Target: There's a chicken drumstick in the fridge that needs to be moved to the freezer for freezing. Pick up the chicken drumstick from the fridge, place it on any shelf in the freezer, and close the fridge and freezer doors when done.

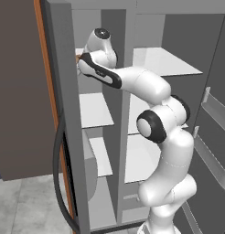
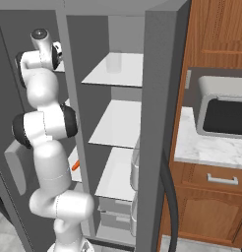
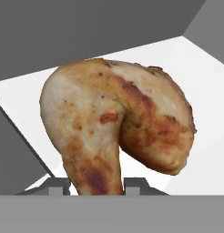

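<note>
1. The freezer (image 1: 93, 137) stands open, narrow white shelves exposed.
2. The chicken drumstick (image 3: 116, 132) sits over the upper shelf (image 3: 196, 82), for freezing.
3. The claw (image 3: 98, 185) flanks its narrow end; grip or release cannot be told.

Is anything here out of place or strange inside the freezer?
Nothing is spilled or damaged. One odd thing: the chicken drumstick stands with its narrow end down between the pincer tips, over the white freezer shelf, instead of lying flat. Whether it already rests on the shelf cannot be told.
</note>
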Robot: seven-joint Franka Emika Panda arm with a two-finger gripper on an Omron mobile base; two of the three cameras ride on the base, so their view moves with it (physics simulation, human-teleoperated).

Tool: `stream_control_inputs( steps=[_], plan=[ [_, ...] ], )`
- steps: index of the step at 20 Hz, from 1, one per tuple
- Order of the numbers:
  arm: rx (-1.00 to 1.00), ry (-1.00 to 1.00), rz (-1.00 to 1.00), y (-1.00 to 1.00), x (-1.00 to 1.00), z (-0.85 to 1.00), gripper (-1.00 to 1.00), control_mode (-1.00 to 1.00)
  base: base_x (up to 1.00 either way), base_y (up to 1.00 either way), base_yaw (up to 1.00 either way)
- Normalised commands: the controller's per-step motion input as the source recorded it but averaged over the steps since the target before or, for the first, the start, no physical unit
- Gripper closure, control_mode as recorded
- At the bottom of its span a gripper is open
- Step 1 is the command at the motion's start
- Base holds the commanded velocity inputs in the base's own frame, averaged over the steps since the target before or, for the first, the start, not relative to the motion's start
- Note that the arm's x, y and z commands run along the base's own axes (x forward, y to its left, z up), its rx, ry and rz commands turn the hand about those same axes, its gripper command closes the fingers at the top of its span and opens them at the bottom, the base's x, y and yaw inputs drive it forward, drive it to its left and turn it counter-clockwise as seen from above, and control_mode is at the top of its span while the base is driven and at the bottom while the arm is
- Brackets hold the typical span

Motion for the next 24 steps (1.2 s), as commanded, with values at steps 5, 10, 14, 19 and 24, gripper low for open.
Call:
stream_control_inputs(
  steps=[5, 10, 14, 19, 24],
  plan=[
    [-0.01, 0.0, 0.0, 0.0, 0.11, -0.49, 1.0, -1.0, 0.0, 0.0, 0.0],
    [0.0, 0.0, 0.0, 0.0, 0.15, -0.55, 1.0, -1.0, 0.0, 0.0, 0.0],
    [0.0, 0.0, 0.0, 0.0, 0.25, -0.4, -1.0, -1.0, 0.0, 0.0, 0.0],
    [0.0, -0.01, 0.0, 0.0, 0.34, -0.17, -1.0, -1.0, 0.0, 0.0, 0.0],
    [0.0, -0.05, 0.0, 0.0, 0.04, 0.0, -1.0, -1.0, 0.0, 0.0, 0.0]
  ],
)
